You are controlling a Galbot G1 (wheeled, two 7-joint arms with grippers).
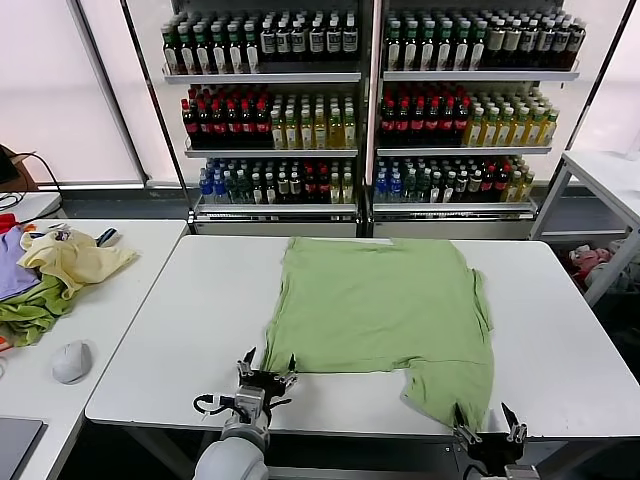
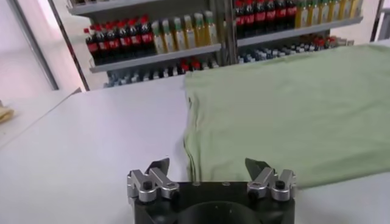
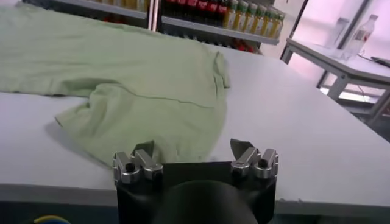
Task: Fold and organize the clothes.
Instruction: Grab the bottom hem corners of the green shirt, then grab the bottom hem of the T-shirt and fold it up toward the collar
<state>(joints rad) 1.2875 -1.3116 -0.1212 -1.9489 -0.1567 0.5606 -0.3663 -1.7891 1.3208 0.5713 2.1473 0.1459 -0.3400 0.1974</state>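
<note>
- Far left, well apart from both hands: side table (image 1: pixel 120 300) w/ pile of clothes (image 1: pixel 50 275) (pale yellow, darker green, purple) + a grey mouse (image 1: pixel 71 361).
- Narrow gap betw. side table and white worktop (image 1: pixel 200 330); worktop's left part is bare, wide room out to the left of the left hand.
- Left hand (image 1: pixel 266 367) low over worktop's near edge, fingers spread, holding nothing. Shirt's near-left corner lies just ahead of it, betw. its fingertips and slightly beyond; contact can't be told.
- Light green shirt (image 1: pixel 385 310) lies flat mid-worktop, between and beyond the two hands. Soft cloth, mostly smooth, few creases; left edge folded in, doubled layer shows in left wrist view (image 2: pixel 286 109). Far edge straight, close to worktop's back edge.
- Shirt's near edge runs straight from the left hand toward the right, then a flap drops down to the worktop's front edge, right in front of the right hand.
- Right hand (image 1: pixel 489 425) at the front edge, partly below it, fingers spread, empty. Flap's hem (image 3: pixel 152 131) sits just ahead of its fingertips.
- Right of the right hand: bare worktop strip, ample room, then another white table (image 3: pixel 341 61) well apart.
- Behind it all: bottle shelves (image 1: pixel 370 110).
</note>
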